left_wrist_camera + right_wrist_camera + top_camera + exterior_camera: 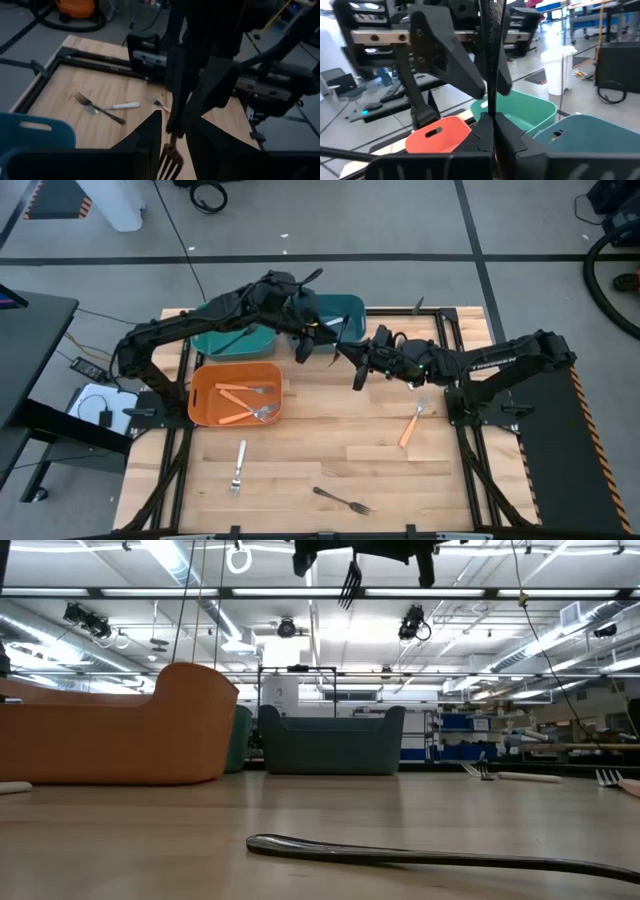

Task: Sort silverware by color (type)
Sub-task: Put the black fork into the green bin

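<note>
A: Where is the fork being handled?

B: A black fork [349,582] hangs upright in the air, tines down, above the worktop's far middle, beside the dark teal bin [340,315]. The right pincer [489,131], clamped shut, grips its handle. The left pincer [172,135], partly open, brackets the handle.

A: Which arm is nearer?

B: Both meet there. The bin lies just beyond, toward the far edge. I judge this a handover.
</note>
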Action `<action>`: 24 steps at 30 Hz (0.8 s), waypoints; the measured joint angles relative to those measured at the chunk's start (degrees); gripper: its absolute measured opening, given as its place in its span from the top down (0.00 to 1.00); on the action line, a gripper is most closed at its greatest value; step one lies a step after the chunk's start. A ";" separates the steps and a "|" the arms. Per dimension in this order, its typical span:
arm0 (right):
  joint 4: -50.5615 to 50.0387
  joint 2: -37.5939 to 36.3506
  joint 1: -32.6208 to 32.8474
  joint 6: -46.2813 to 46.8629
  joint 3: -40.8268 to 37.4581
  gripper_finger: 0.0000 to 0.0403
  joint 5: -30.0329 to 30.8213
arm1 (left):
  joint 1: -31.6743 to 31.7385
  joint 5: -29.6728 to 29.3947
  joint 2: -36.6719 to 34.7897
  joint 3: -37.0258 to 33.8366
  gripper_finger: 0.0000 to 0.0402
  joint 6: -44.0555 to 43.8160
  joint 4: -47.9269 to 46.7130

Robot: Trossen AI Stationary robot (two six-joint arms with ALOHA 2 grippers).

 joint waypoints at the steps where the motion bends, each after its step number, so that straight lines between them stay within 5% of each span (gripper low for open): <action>1: -0.37 0.00 -0.19 0.00 0.00 0.99 0.19 | 0.10 0.01 0.07 0.01 0.77 -0.07 0.74; 16: -1.30 0.17 -1.79 0.22 0.00 0.99 2.79 | -0.04 -6.35 3.48 0.02 0.78 -4.50 7.50; 24: -1.27 0.22 -2.08 0.32 -0.02 0.99 3.55 | 0.01 -6.66 3.65 0.02 0.96 -2.44 8.25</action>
